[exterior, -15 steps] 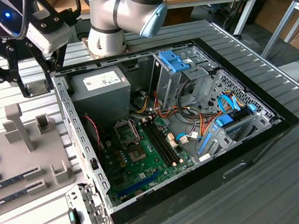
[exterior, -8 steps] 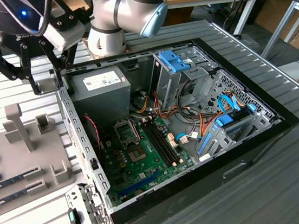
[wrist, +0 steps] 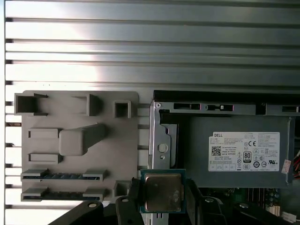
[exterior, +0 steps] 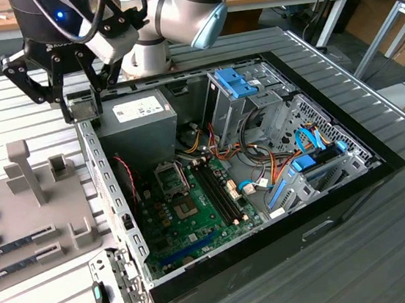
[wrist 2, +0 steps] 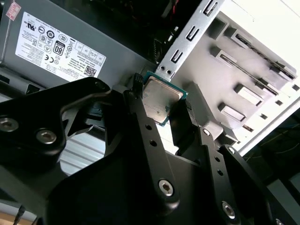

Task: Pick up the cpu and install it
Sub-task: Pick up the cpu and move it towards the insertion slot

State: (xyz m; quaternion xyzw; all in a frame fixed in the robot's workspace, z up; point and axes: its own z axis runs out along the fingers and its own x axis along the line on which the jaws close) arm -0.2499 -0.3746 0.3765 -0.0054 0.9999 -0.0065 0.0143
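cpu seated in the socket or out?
Out: the gripper is shut on the cpu, held over the case wall beside the power supply.

Your gripper (exterior: 83, 99) grips the cpu (exterior: 85, 107) above the case (exterior: 107, 185) wall, beside the power supply (exterior: 136, 126). The socket (exterior: 170, 176) sits on the motherboard (exterior: 196, 222), well apart from the cpu.

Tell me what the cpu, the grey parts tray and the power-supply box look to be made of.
The cpu: silver metal lid with a dull, brushed sheen, on a thin green board rim. The grey parts tray: probably moulded plastic, matte and uniform, with blocky slots. The power-supply box: likely sheet steel, flat grey with a faint sheen.
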